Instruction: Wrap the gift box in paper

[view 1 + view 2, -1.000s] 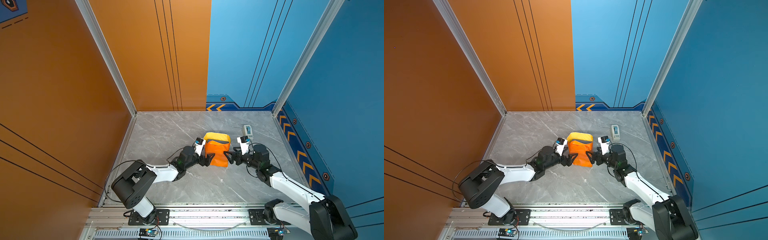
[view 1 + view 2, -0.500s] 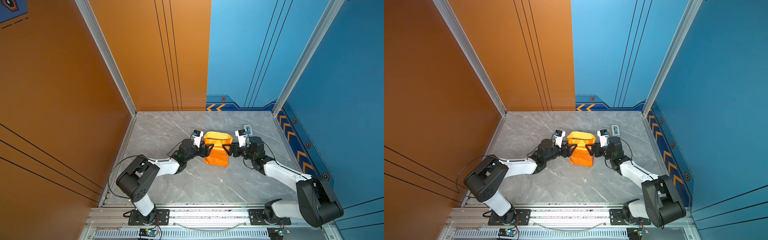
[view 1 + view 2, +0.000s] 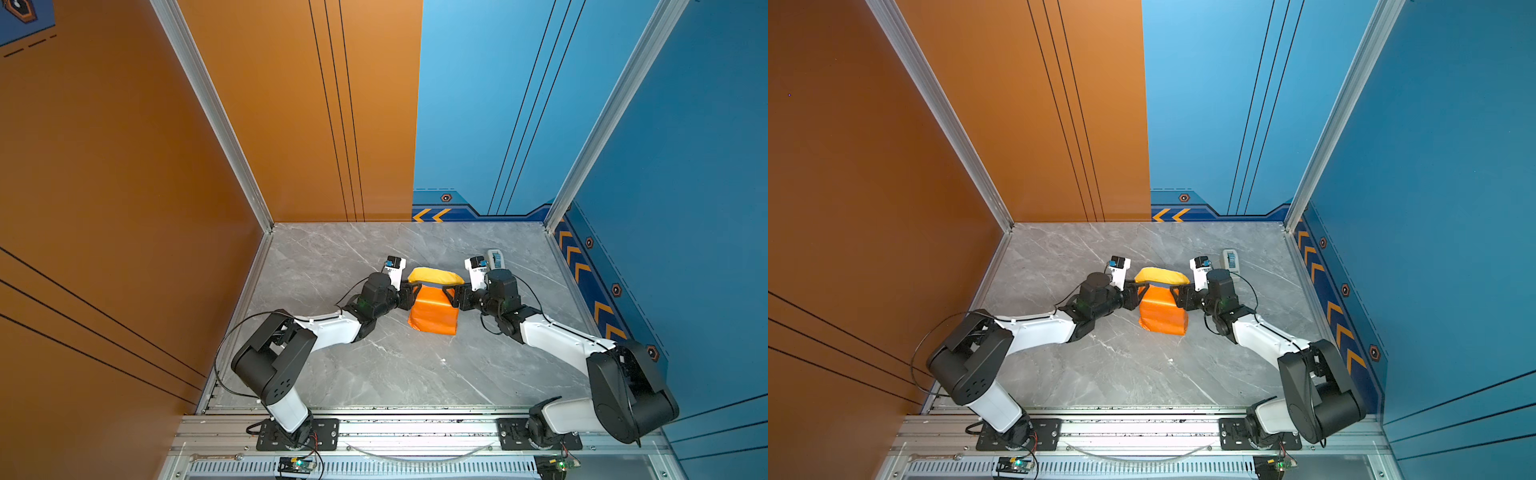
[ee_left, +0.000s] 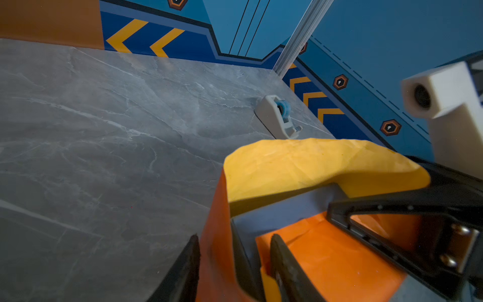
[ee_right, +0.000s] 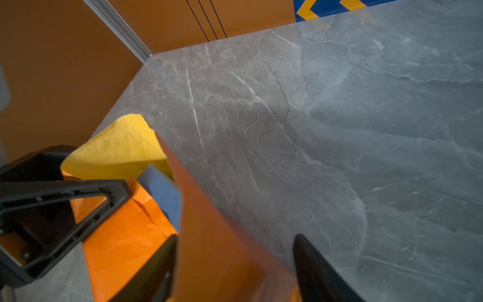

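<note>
Claws met the parcel from both sides: the left claw [image 3: 409, 292] sat at its left edge and the right claw [image 3: 452, 296] at its right edge, both level with the far end of the box [image 4: 282, 211], of which only a dull blue strip showed between yellow and orange. That box lay just below the centre of the frame in both top views, on the grey bench [image 3: 374, 374]. The paper [image 3: 434, 316] lay orange side out over its near part, and a yellow flap [image 3: 435, 276] stood up and curled over behind it. The left wrist view showed the left claw about half closed, its fingers [image 4: 285, 261] astride the upright orange side wall; whether it pinched the sheet could not be told. The right wrist view showed the right claw gaping wide, one of its fingers [image 5: 311, 264] well clear of the orange wall running between them. The bundle looked slightly longer from bottom to top of the frame, so the claws faced each other across its short width, neither arm nearer. The next move probably turned on those side walls, each already lying between a pair of fingers, ready to be nipped and folded inward. A tape dispenser [image 3: 494, 258] stood behind the right claw, toward the upper right of the bench, clear of the parcel.
</note>
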You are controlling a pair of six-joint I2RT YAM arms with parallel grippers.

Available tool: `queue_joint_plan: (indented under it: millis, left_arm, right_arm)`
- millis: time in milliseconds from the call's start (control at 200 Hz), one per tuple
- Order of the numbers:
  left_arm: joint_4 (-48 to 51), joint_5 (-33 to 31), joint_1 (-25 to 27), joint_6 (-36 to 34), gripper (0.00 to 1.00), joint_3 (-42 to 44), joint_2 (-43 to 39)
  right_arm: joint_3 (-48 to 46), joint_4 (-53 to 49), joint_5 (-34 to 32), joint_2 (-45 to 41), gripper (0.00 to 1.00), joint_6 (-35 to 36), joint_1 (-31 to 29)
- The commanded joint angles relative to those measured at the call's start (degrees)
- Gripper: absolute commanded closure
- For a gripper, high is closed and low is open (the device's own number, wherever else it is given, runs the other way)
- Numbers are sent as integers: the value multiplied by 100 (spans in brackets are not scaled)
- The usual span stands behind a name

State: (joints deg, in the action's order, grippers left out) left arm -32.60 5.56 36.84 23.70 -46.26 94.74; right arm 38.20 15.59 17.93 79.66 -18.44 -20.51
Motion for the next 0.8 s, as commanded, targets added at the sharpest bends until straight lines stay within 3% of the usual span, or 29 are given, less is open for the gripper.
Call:
queue_joint_plan:
  millis: [0, 160, 335, 496, 796]
  left_arm:
    - [1236, -588, 116, -312, 57, -32, -23]
    - [1575, -780, 190, -322, 58, -136, -78]
    - [1756, -845, 241, -388, 59, -221, -78]
    - [1858, -881, 292, -417, 60, -235, -130]
    - [2125, -1247, 579, -275, 61, -228, -371]
  right_arm:
    - [38, -909, -290, -400, 21, -55, -32]
    - [-22, -1478, -568, -1246, 19, -177, -283]
    - [-227, -1739, -867, -1471, 21, -569, -504]
    - [-252, -1432, -1116, -1170, 32, -869, -614]
    - [-119, -1116, -1299, -465, 59, -729, -676]
